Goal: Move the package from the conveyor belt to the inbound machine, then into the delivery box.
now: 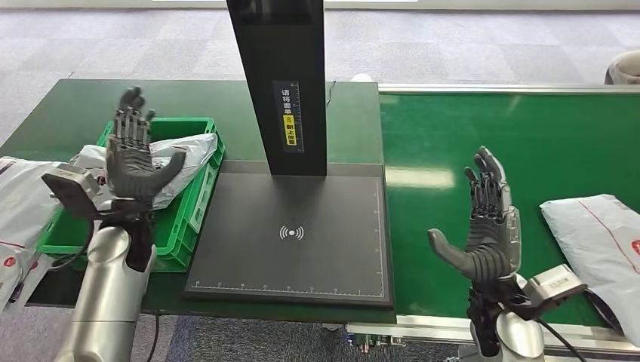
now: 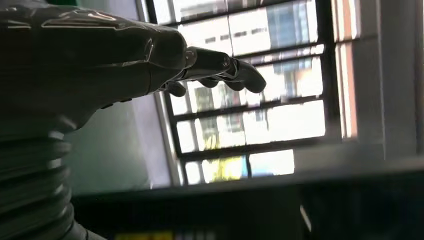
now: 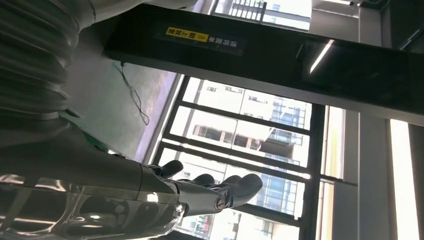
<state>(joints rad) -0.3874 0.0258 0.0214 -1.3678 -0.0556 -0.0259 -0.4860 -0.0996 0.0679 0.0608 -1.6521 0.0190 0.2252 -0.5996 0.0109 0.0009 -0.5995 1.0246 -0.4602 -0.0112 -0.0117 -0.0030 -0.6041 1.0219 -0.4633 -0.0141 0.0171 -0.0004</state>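
Observation:
A grey plastic package (image 1: pixel 600 237) with a red line lies on the green conveyor belt (image 1: pixel 528 143) at the right edge. My right hand (image 1: pixel 487 230) is raised just left of it, fingers spread and pointing up, holding nothing; its fingers (image 3: pixel 220 192) show against windows in the right wrist view. The black inbound machine (image 1: pixel 290 234) has a flat scan plate with a tall post (image 1: pixel 283 75). My left hand (image 1: pixel 136 158) is raised open over the green delivery box (image 1: pixel 198 194), which holds a white package (image 1: pixel 181 154). Its fingers (image 2: pixel 220 67) are extended.
More white packages (image 1: pixel 19 211) lie on the table at the far left, beside the box. A pale round object (image 1: pixel 623 68) sits on the floor beyond the belt at the far right. Grey carpet lies behind the tables.

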